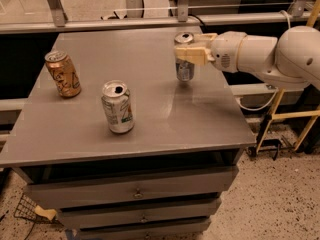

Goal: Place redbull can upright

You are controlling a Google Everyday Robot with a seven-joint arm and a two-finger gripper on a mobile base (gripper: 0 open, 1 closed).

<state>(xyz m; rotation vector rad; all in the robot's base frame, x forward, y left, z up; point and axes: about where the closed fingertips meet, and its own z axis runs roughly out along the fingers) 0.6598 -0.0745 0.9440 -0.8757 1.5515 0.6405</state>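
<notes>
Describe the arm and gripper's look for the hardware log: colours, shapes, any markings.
Arm: smooth white shells, a cylindrical forearm running into a bulbous rounded joint. A small dark dotted patch sits on the wrist section. Gripper, at the redbull can over the table's far right: blocky, with cream-tan fingers. No readable logos.

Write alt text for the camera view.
The end effector grips the upright redbull can at the far right of the grey table. A white-green can stands near the middle and an orange-gold can at the left.
</notes>
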